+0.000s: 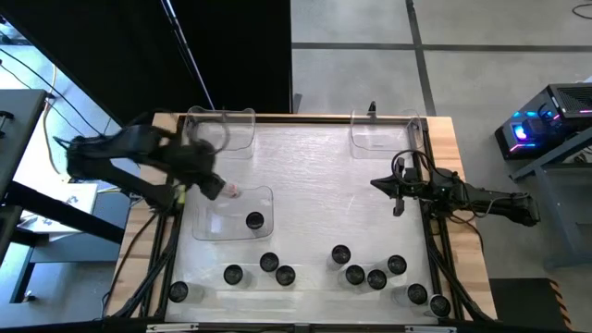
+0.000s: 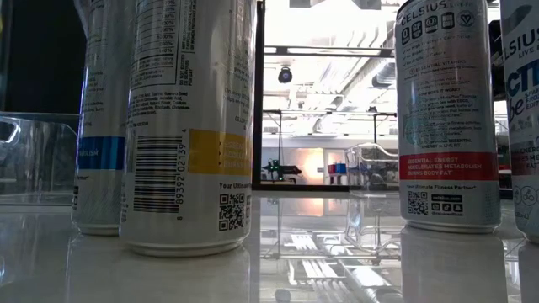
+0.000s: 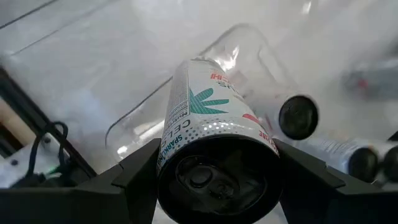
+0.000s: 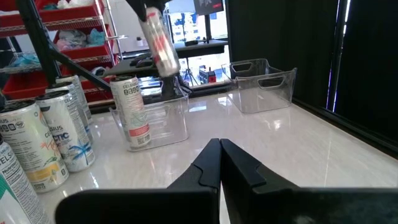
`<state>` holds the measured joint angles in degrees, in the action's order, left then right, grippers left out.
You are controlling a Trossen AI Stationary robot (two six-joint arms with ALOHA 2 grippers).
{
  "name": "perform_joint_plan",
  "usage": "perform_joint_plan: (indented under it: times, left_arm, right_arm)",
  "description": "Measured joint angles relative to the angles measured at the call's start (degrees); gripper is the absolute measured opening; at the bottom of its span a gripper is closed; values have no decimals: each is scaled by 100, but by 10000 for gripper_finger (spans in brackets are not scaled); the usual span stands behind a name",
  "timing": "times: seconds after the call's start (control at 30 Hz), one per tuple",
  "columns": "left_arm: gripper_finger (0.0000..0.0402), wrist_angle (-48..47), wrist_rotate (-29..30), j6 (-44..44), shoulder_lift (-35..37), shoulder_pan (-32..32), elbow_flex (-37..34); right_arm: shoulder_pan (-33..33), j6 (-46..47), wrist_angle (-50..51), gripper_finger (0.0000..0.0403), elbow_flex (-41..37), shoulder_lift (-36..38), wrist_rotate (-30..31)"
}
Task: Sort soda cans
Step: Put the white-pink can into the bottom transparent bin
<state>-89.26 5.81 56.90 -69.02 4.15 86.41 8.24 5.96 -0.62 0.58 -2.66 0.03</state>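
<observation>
While clamping can (image 3: pixel 214 155), left pincer (image 1: pixel 217 188) tilted.

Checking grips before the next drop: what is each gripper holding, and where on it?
The left gripper holds a soda can by its sides near the top end, above the clear tray. The right gripper is shut and empty.

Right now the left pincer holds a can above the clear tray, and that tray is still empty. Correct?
Not quite. The left pincer does hold a can above the clear tray, but the tray already has one can standing in it, as the high view shows.
</observation>
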Motion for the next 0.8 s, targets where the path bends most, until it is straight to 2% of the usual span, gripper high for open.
perform_joint_plan:
  times: [0.2, 0.37, 0.8]
  left_arm:
    - [243, 30, -641, -1904, -839, -631, 0]
    - [243, 104, -766, -2865, -1339, -933, 0]
    - [255, 891, -1256, -3644, -2169, -1298, 0]
  right_arm:
    - [-1, 0, 0, 0, -2, 0, 0]
    - [-1, 0, 0, 0, -1, 0, -1]
    - [0, -1, 0, 0, -2, 0, 0]
